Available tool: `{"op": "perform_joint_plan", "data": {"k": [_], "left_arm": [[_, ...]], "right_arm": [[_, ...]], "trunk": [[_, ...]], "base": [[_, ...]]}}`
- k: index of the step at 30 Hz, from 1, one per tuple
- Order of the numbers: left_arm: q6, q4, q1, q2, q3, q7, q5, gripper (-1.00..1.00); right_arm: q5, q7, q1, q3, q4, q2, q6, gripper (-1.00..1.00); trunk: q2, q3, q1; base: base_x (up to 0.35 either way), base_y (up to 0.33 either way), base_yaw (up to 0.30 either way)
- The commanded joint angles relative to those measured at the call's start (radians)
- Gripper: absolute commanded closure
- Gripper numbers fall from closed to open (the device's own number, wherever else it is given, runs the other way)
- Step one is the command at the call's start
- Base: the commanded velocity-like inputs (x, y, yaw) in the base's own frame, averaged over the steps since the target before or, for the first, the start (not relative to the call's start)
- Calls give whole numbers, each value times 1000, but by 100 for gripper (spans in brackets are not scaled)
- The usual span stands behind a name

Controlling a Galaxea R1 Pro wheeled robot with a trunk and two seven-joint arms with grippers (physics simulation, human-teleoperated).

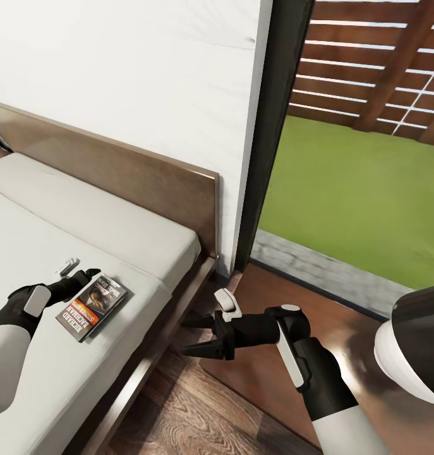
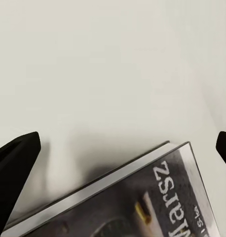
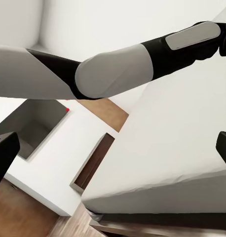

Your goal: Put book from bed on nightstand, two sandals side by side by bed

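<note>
We see the book (image 1: 92, 306) lying flat on the bed (image 1: 46, 208) mattress, lower left of the head view, long axis running diagonally w/ one short end toward the headboard. Left pincer (image 1: 84, 275) sits spread at that end, not gripping. Right pincer (image 1: 198, 335) hangs spread over the floor (image 1: 198, 411), lower centre.

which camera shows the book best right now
The head view: the whole book lies flat on the bed, just ahead of the left pincer. The left wrist view catches one corner of it close up.
</note>
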Motion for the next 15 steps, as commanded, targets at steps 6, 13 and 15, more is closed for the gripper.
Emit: {"op": "perform_joint_plan", "data": {"k": [6, 13, 15], "left_arm": [[11, 10, 0, -1, 5, 1, -2, -100], [11, 11, 0, -1, 6, 1, -1, -100], [11, 11, 0, -1, 6, 1, 0, -100]], "right_arm": [[-3, 1, -1, 0, 0, 0, 9, -100], [-3, 1, 0, 0, 0, 0, 8, -100], [-3, 1, 0, 0, 1, 0, 8, -100]], "trunk": [[0, -1, 0], [0, -1, 0], [0, -1, 0]], "base": [[-48, -31, 0], [-91, -60, 0], [-9, -6, 0]]}}
